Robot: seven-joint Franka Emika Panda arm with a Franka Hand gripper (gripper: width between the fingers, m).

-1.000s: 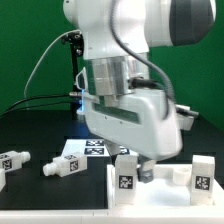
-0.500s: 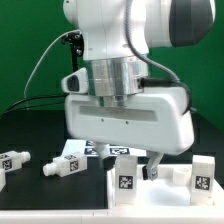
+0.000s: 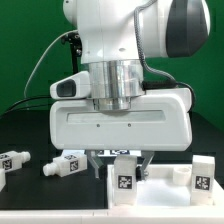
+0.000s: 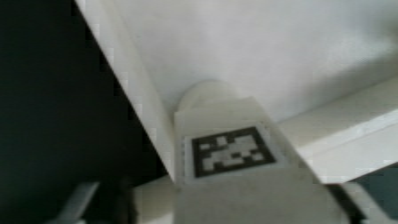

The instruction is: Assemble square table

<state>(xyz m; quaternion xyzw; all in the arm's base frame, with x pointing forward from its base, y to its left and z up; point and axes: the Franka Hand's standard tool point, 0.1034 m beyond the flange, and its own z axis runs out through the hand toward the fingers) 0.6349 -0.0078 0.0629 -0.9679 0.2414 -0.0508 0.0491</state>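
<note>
White plastic fills most of the exterior view: the arm's broad hand hangs low over the near corner of the slab point(image 3: 165, 186). The slab lies flat on the black table point(image 3: 30, 135), toward the exterior view's right. A short blocky leg point(image 3: 125, 180) stands upright at that corner, its tag facing the camera. A second leg point(image 3: 203, 172) stands at the corner further to the right.

Two loose legs point(image 3: 12, 162) point(image 3: 65, 166) lie on their sides, well apart from the slab, toward the exterior view's left. The marker board point(image 3: 112, 151) peeks out behind the fingers.

The gripper point(image 3: 122, 156) is down around the top of the near leg. Its jaws look spread, one to each side, and pinch nothing. In the wrist view the leg point(image 4: 231, 150) sits centred below the camera, beside the slab's point(image 4: 187, 50) rim.

The step in hand seems to be grasping this leg. To do it well, the arm should keep the leg centred between the jaws. They should close on two opposite flat faces. A skewed approach could tip the leg or shove the slab.
</note>
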